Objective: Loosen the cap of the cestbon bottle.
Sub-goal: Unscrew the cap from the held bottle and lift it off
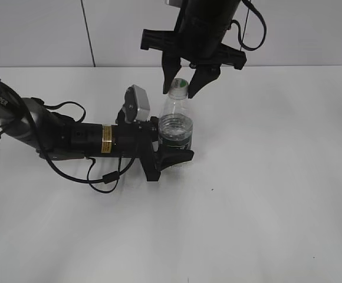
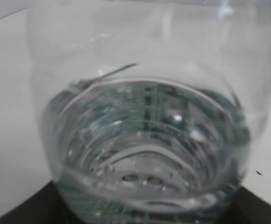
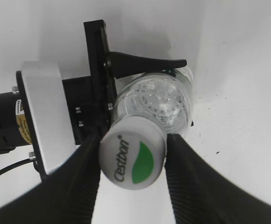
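So you've got the cestbon bottle (image 1: 176, 127) standing upright on the white table (image 1: 265, 194), roughly in the middle, with the left gripper (image 1: 172, 148) clamped around its lower body at the label band. The right gripper (image 3: 132, 161) comes down from above and sits at the cap (image 3: 132, 158), one finger on each side. In the right wrist view the pads look like they're touching the cap's sides, so I'd call it closed on the cap, though how firmly you can't tell.

Stuff that could bite you: the bottle is thin and only partly full of water, so if the left grip is soft, the whole bottle may just spin along with the cap and nothing loosens. Squeeze too hard and the body could buckle. The cap is small and smooth too, so the right fingers (image 3: 191, 186) could slip round it.

Hard to see: the left wrist view is nothing but blurry bottle and water, with its own fingers mostly out of frame. The exterior view partly hides the cap's sides behind the right fingers.
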Action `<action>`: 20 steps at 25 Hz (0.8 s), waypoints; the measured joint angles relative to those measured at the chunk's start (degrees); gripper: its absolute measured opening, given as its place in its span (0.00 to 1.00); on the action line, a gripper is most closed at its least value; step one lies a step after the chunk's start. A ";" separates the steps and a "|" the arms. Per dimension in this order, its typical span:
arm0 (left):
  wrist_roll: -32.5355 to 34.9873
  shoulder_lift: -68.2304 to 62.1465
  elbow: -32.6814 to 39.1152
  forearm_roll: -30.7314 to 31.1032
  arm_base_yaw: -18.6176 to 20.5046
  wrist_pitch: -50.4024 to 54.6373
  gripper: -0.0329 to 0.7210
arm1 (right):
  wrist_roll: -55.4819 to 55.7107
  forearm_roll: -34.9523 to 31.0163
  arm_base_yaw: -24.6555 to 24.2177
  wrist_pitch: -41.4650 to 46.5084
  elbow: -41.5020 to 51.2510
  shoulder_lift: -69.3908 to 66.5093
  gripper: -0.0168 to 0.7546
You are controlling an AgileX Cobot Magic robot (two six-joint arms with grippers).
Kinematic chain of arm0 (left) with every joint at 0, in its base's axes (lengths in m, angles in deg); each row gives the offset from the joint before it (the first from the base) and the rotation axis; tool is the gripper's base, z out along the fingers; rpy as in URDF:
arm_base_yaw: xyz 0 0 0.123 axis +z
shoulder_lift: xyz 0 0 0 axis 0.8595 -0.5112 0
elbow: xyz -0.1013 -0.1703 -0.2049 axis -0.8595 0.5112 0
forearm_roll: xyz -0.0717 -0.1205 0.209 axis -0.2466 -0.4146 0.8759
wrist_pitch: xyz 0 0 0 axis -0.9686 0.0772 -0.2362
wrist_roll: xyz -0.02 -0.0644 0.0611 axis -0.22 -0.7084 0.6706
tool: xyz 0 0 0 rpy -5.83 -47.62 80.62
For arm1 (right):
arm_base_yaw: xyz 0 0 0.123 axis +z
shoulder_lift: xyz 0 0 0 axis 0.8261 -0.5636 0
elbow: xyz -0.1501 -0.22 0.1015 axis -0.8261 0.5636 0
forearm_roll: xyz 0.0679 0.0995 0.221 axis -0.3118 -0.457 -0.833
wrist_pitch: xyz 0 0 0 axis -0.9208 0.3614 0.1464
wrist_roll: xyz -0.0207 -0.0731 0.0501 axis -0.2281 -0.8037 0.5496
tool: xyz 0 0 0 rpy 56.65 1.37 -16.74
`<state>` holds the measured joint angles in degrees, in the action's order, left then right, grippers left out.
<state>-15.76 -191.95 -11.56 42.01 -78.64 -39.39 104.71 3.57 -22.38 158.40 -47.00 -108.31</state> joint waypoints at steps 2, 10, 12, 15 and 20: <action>0.00 0.00 0.00 0.06 0.00 0.06 0.58 | -0.49 0.00 0.00 0.00 0.00 0.00 0.45; 0.00 0.00 -0.09 0.18 0.00 0.10 0.58 | -1.01 0.00 0.00 0.00 0.00 0.00 0.45; 0.00 0.00 -0.13 0.30 0.00 0.13 0.58 | -1.02 0.00 0.00 0.00 0.00 0.00 0.45; 0.00 0.00 -0.13 0.30 0.00 0.19 0.58 | -1.64 0.00 0.00 0.05 0.00 0.00 0.44; 0.00 0.00 -0.19 0.59 0.00 0.24 0.58 | -5.68 -0.17 0.00 0.10 -0.02 0.00 0.44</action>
<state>-15.76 -191.95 -11.75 42.60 -78.64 -39.15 99.04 3.41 -22.38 158.51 -47.02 -108.31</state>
